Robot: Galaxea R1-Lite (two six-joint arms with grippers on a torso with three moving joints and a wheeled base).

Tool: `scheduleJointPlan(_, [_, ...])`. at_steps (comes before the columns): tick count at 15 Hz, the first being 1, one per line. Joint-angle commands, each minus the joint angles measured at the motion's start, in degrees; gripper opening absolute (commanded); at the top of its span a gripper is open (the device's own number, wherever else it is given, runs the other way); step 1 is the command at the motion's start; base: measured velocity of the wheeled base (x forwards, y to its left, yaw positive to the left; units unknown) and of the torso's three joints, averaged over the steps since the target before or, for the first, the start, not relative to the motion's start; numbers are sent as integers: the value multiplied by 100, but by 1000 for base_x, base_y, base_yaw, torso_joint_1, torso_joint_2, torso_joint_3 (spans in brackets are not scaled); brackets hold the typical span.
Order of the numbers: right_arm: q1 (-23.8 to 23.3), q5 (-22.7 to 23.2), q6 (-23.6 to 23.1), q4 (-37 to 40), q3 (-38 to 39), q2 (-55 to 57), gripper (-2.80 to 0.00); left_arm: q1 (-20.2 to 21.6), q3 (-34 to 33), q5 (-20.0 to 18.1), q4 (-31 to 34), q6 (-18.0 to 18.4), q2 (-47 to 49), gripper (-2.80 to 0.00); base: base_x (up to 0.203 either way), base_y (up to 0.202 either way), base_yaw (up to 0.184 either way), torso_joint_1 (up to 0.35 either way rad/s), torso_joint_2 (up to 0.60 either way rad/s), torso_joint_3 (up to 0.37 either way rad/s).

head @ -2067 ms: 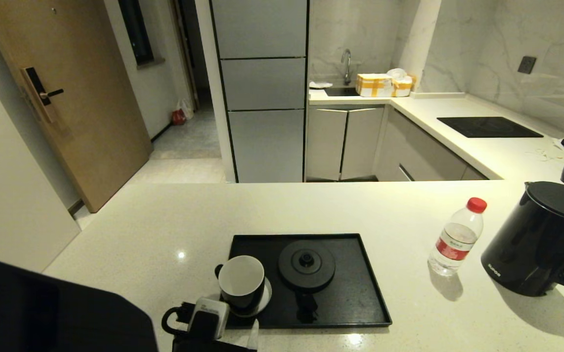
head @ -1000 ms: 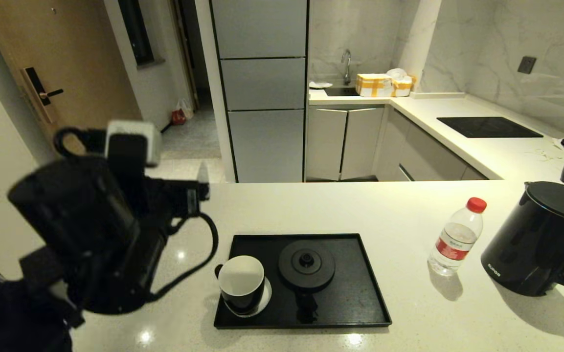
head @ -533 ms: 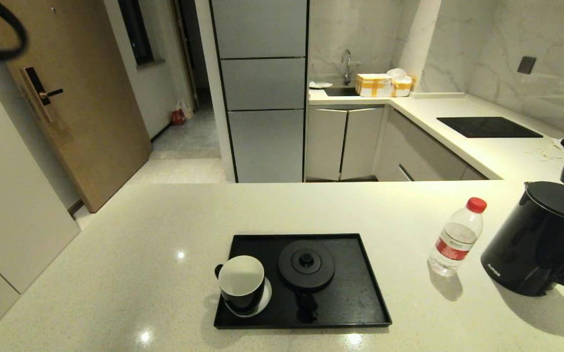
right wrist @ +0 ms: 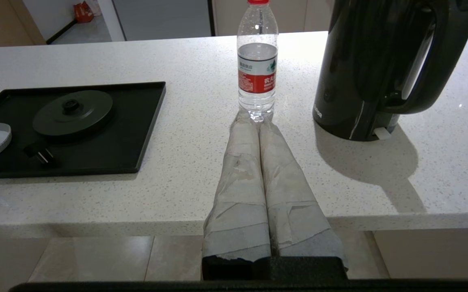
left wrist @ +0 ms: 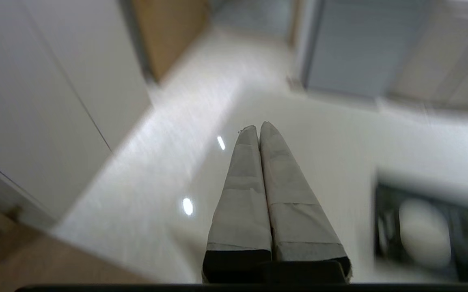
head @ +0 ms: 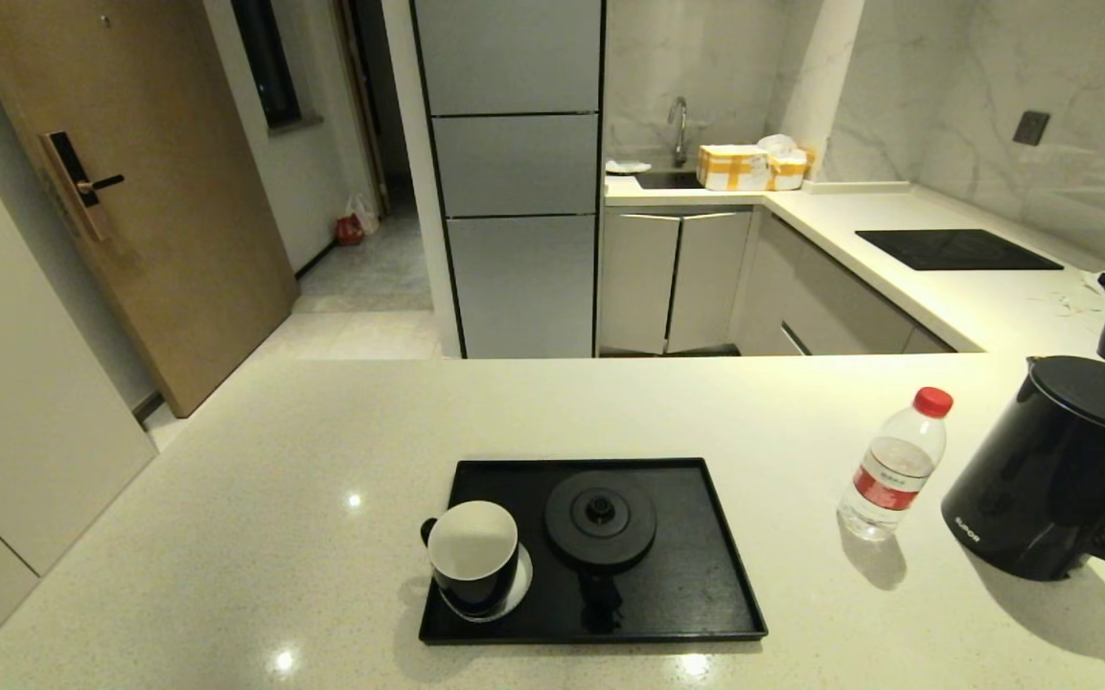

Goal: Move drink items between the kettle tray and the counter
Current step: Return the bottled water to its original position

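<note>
The bottle stands upright on the table between tray and kettle, straight ahead of the right gripper, whose jaws are closed, empty; the left gripper, likewise closed, is farther.

We spot small white lettering low on the kettle, near its base, reading something like "SUPOR". The water bottle wears a red label with white Chinese characters, too small for us to read. Nothing else carries legible text.
</note>
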State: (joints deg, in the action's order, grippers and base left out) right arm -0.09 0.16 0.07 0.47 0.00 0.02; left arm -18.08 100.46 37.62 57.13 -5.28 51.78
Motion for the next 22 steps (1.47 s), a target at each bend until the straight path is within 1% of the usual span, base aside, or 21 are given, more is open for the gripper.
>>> scheduleJointPlan(1, [0, 2, 1, 6, 9, 6, -280, 542, -963, -1888, 1098, -160, -1566, -280, 0, 0, 0, 0, 0, 0])
scheduleJointPlan(2, [0, 2, 1, 6, 9, 6, -280, 874, -1185, -3194, 1424, -213, -1930, -280, 0, 0, 0, 0, 0, 0])
scheduleJointPlan(3, [0, 2, 1, 6, 9, 6, -280, 1179, -1443, -4422, 1691, -253, -2341, -280, 0, 0, 0, 0, 0, 0])
scheduleJointPlan(4, [0, 2, 1, 6, 9, 6, -280, 1445, -1809, -5182, 1843, -273, -2768, -280, 0, 0, 0, 0, 0, 0])
scheduleJointPlan(5, [0, 2, 1, 6, 9, 6, -280, 1634, -2372, -5489, 1823, -268, -3137, -280, 0, 0, 0, 0, 0, 0])
scheduleJointPlan(6, [0, 2, 1, 6, 9, 6, -280, 1763, -2958, -5526, 1754, -278, -3550, -280, 0, 0, 0, 0, 0, 0])
scheduleJointPlan(7, [0, 2, 1, 6, 9, 6, -280, 1819, -3447, -5368, 1666, -308, -3838, -280, 0, 0, 0, 0, 0, 0])
scheduleJointPlan(8, [0, 2, 1, 6, 9, 6, -280, 1829, -3935, -5009, 1440, -316, -4073, -280, 0, 0, 0, 0, 0, 0])
scheduleJointPlan(9, [0, 2, 1, 6, 9, 6, -280, 1826, -4514, -4639, 938, -273, -4332, -280, 0, 0, 0, 0, 0, 0])
scheduleJointPlan(12, [0, 2, 1, 6, 9, 6, -280, 1820, -6440, -3580, -891, 91, -4958, -280, 0, 0, 0, 0, 0, 0])
scheduleJointPlan(13, [0, 2, 1, 2, 9, 6, -280, 1819, -7306, -3319, -1711, 201, -5013, -280, 0, 0, 0, 0, 0, 0])
scheduleJointPlan(14, [0, 2, 9, -3, 9, 6, -280, 1818, -8029, -3171, -2461, 318, -5049, -280, 0, 0, 0, 0, 0, 0])
scheduleJointPlan(15, [0, 2, 1, 6, 9, 6, -280, 1818, -8789, -3190, -3674, 476, -5084, -280, 0, 0, 0, 0, 0, 0])
scheduleJointPlan(16, [0, 2, 1, 6, 9, 6, -280, 1817, -9394, -3368, -4875, 602, -5115, -280, 0, 0, 0, 0, 0, 0])
scheduleJointPlan(17, [0, 2, 1, 6, 9, 6, -280, 1817, -9829, -3551, -5599, 679, -5136, -280, 0, 0, 0, 0, 0, 0])
scheduleJointPlan(18, [0, 2, 1, 6, 9, 6, -280, 1817, -10058, -3707, -5903, 750, -5156, -280, 0, 0, 0, 0, 0, 0])
scheduleJointPlan(19, [0, 2, 1, 6, 9, 6, -280, 1817, -10053, -3793, -5724, 799, -5177, -280, 0, 0, 0, 0, 0, 0])
scheduleJointPlan(22, [0, 2, 1, 5, 9, 6, -280, 1817, -10038, -3815, -5678, 747, -5178, -280, 0, 0, 0, 0, 0, 0])
